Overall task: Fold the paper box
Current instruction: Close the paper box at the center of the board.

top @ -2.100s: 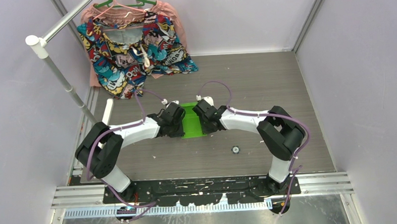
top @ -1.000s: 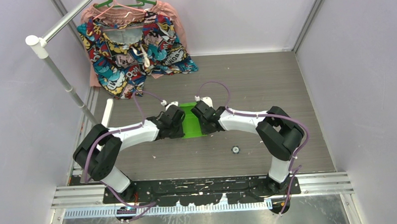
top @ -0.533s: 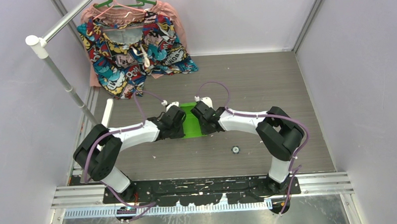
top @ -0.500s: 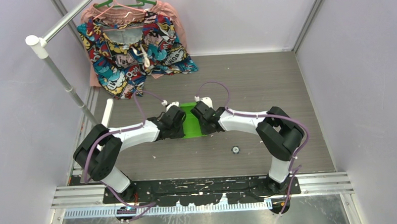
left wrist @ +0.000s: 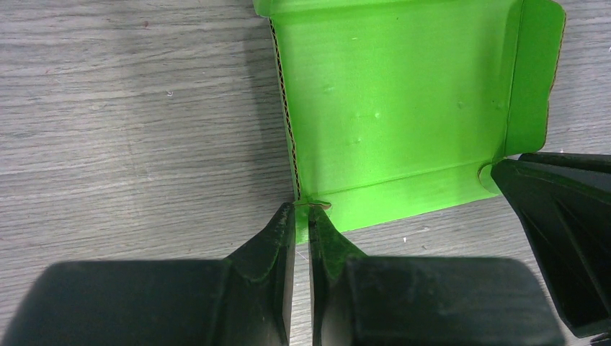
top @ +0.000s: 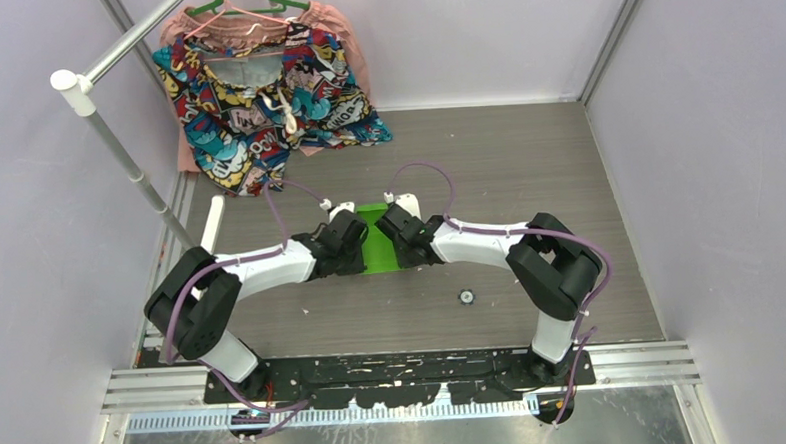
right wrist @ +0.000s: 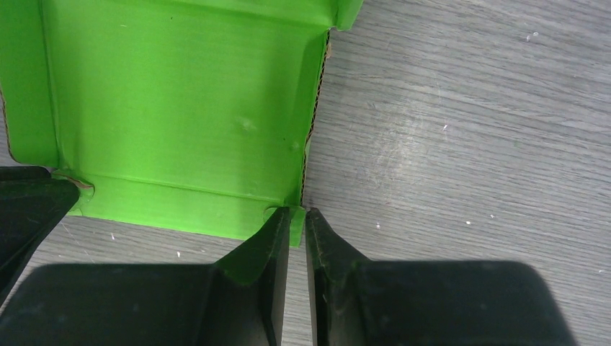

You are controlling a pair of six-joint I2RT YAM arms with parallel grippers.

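The paper box (top: pixel 376 241) is a lime-green card tray with its side walls raised, lying on the grey table between both arms. In the left wrist view the paper box (left wrist: pixel 393 115) fills the upper right; my left gripper (left wrist: pixel 302 209) is shut on the near end of its left upright wall. In the right wrist view the paper box (right wrist: pixel 173 115) fills the upper left; my right gripper (right wrist: pixel 297 213) is shut on the near end of its right wall. From above, the left gripper (top: pixel 353 246) and right gripper (top: pixel 402 244) flank the card, their fingertips hidden under the wrists.
A colourful patterned garment (top: pixel 263 98) hangs on a hanger at the back left, beside a slanted white rail (top: pixel 115 134). A small dark ring (top: pixel 465 297) lies on the table near the right arm. Pale lilac walls enclose the table.
Both grippers have drawn slightly closer together, so less green card shows between them than two seconds ago. Over the last half second almost nothing has moved.
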